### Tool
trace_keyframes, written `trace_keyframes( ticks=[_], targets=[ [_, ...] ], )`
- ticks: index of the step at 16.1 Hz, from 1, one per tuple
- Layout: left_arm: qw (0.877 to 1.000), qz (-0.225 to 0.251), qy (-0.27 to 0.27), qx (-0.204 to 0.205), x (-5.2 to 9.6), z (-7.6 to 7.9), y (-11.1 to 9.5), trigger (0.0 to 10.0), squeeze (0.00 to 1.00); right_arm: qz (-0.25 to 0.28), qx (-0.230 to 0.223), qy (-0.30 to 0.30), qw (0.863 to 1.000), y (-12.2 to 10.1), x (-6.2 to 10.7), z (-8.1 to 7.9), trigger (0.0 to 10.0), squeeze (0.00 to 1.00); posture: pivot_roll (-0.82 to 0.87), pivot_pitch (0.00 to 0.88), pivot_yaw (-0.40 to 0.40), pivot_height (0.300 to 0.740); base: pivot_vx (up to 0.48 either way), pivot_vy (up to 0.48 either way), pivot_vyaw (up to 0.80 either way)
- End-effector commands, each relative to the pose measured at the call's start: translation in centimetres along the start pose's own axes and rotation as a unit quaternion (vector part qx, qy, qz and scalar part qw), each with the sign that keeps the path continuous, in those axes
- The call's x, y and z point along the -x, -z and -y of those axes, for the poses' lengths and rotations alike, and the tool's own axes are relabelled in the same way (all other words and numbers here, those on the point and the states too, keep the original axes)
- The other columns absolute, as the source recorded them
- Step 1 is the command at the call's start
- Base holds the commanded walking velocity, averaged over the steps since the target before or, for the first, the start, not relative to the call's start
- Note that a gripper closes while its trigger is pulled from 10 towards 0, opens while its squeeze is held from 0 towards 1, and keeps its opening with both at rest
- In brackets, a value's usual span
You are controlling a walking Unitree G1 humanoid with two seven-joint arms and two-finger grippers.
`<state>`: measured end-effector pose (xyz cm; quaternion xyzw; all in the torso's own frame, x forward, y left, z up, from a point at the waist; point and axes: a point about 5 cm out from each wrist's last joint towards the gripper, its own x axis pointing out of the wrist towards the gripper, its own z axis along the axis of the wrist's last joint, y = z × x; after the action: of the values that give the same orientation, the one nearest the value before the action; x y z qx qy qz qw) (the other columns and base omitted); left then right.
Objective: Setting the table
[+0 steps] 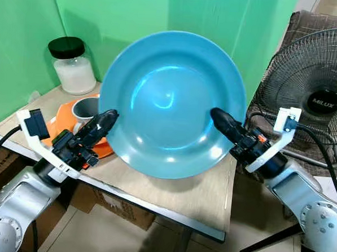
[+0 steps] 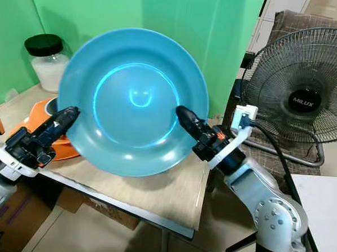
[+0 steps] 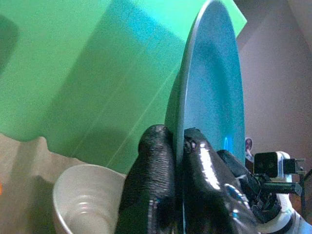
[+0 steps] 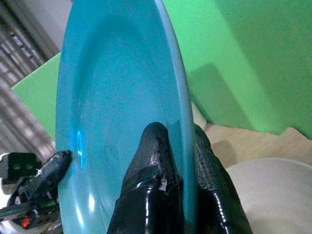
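The blue plate (image 1: pixel 172 103) stands tilted on edge, its hollow toward the camera, raised over the wooden table (image 1: pixel 198 198). The left gripper (image 1: pixel 108 120) pinches its rim between both fingers on one side; the right gripper (image 1: pixel 218 118) clamps the opposite rim likewise. Behind the left fingers (image 3: pixel 151 180) sit a white cup (image 3: pixel 85 204) and an orange plate (image 1: pixel 64 120).

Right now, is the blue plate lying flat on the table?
No: the blue plate is held up, tilted nearly upright above the table, its rim pinched by the left gripper and right gripper.
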<state>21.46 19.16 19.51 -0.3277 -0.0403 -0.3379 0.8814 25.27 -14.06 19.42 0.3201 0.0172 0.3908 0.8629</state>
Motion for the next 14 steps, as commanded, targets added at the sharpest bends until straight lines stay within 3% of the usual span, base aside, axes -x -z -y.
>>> trace_keyframes(
  ticks=[1,2,3,4,5,6,7,14],
  targets=[
    [1.000,-0.009,0.008,-0.009,-0.51,0.32,-0.06,10.0,1.00,0.003,0.012,-0.018,1.000,-0.43,-0.57,-0.60,0.0,0.00,-0.03,0.000,0.019,0.740,0.000,0.000,0.00],
    [1.000,-0.016,0.004,-0.007,-0.59,0.22,0.05,10.0,1.00,0.004,0.013,-0.019,1.000,-0.50,-0.57,-0.64,0.0,0.00,-0.03,0.000,0.019,0.740,0.000,0.000,0.00],
    [1.000,-0.028,0.000,-0.007,-0.75,0.04,0.23,10.0,0.87,0.006,0.013,-0.020,1.000,-0.58,-0.57,-0.64,0.0,0.00,-0.03,0.000,0.017,0.740,0.000,0.000,0.00],
    [0.999,-0.037,-0.001,-0.005,-0.91,-0.03,0.34,10.0,0.00,0.008,0.014,-0.020,1.000,-0.66,-0.53,-0.65,0.0,0.00,-0.03,0.000,0.017,0.740,0.000,0.000,0.00],
    [0.999,-0.041,-0.003,-0.007,-0.98,-0.09,0.38,10.0,0.00,0.009,0.014,-0.020,1.000,-0.67,-0.50,-0.62,0.0,0.00,-0.03,0.000,0.021,0.740,0.000,0.000,0.00],
    [0.999,-0.042,0.002,-0.007,-1.03,-0.06,0.40,2.3,0.00,0.009,0.016,-0.020,1.000,-0.70,-0.47,-0.60,0.0,0.00,-0.03,0.000,0.022,0.740,0.000,0.000,0.00],
    [0.999,-0.040,0.004,-0.006,-1.04,-0.06,0.40,0.0,0.00,0.009,0.017,-0.020,1.000,-0.72,-0.46,-0.59,0.0,0.00,-0.03,0.000,0.022,0.740,0.000,0.000,0.00],
    [0.999,-0.029,-0.008,-0.019,-0.84,-0.26,0.03,0.0,0.00,0.006,0.023,-0.018,1.000,-0.79,-0.51,-0.47,0.0,0.00,-0.03,0.000,0.018,0.740,0.000,0.000,0.00]
  ],
)
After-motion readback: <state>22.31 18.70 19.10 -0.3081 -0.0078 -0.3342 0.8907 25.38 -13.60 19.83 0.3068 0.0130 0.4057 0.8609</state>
